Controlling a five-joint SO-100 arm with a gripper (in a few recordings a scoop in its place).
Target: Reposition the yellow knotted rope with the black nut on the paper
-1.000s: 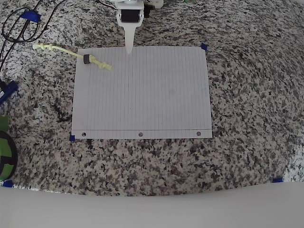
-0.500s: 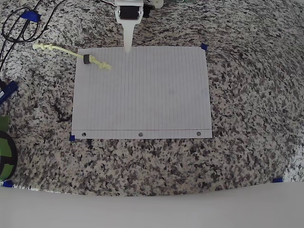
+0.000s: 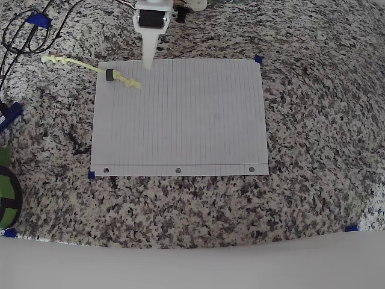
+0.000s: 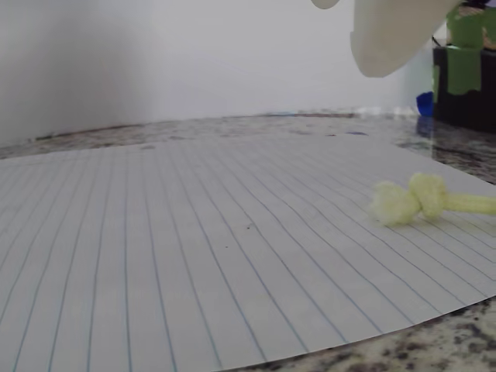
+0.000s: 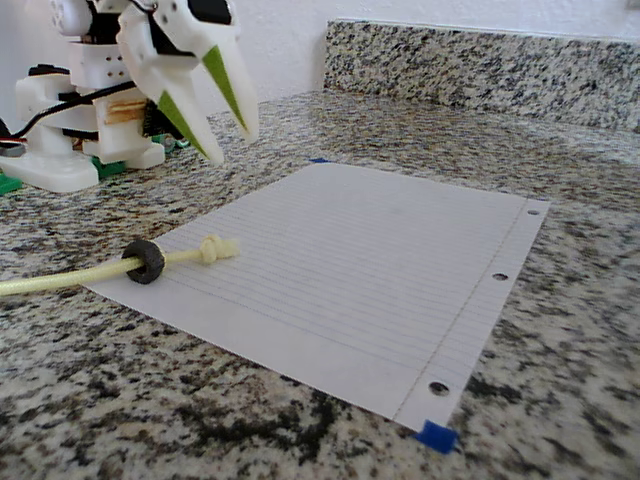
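Observation:
The yellow knotted rope lies across the upper left corner of the paper. One knotted end rests on the sheet and the other lies off it on the granite. The black nut sits on the rope just inside the paper's left edge. My gripper hovers over the paper's top edge, a little right of the rope's inner knot. In the fixed view the gripper is open and empty, above and behind the nut. The wrist view shows the rope's knot on the paper, low on the right under one finger.
Black cables lie at the upper left on the granite counter. Blue tape bits mark the paper's corners. A green and black object sits at the left edge. The arm's base stands behind the paper, before a white wall.
My gripper has swung left along the paper's top edge, closer to the rope's knotted end. The rope, nut and paper have not moved.

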